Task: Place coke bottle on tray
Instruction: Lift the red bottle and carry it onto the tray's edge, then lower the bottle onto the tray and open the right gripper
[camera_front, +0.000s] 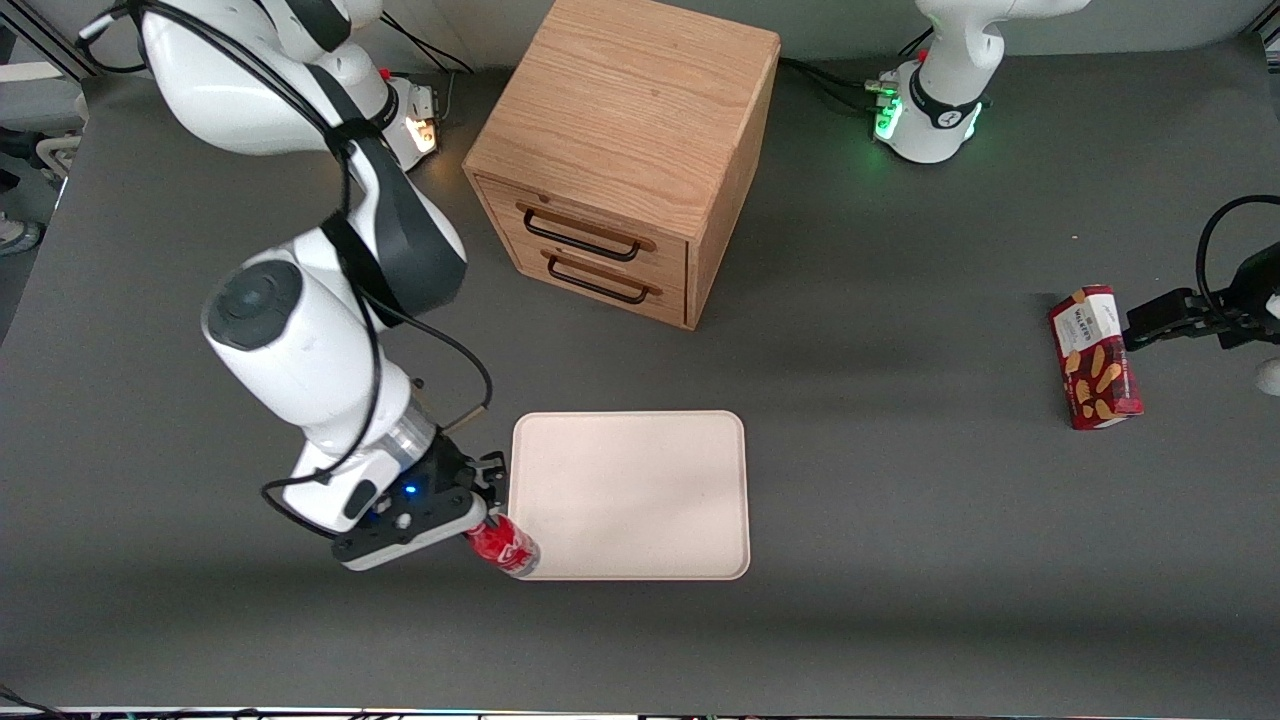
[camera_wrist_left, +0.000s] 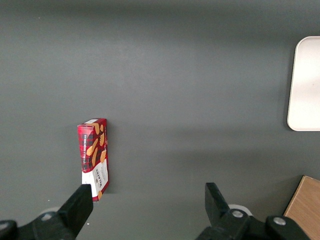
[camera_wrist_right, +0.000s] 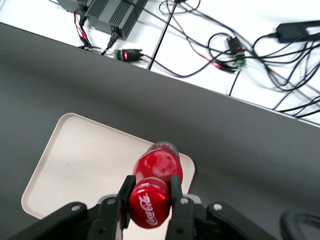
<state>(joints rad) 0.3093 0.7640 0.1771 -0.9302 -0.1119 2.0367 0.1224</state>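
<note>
The gripper (camera_front: 487, 520) hangs over the tray (camera_front: 640, 470), at the tray's corner nearest the front camera on the working arm's side. Its fingers (camera_wrist_right: 176, 187) are closed snugly on the coke bottle (camera_front: 503, 546), which sticks out past the fingertips, tilted, above that corner's rim. The wrist view shows the bottle (camera_wrist_right: 152, 192) pinched between both fingers, with the tray (camera_wrist_right: 80, 165) beneath it.
</note>
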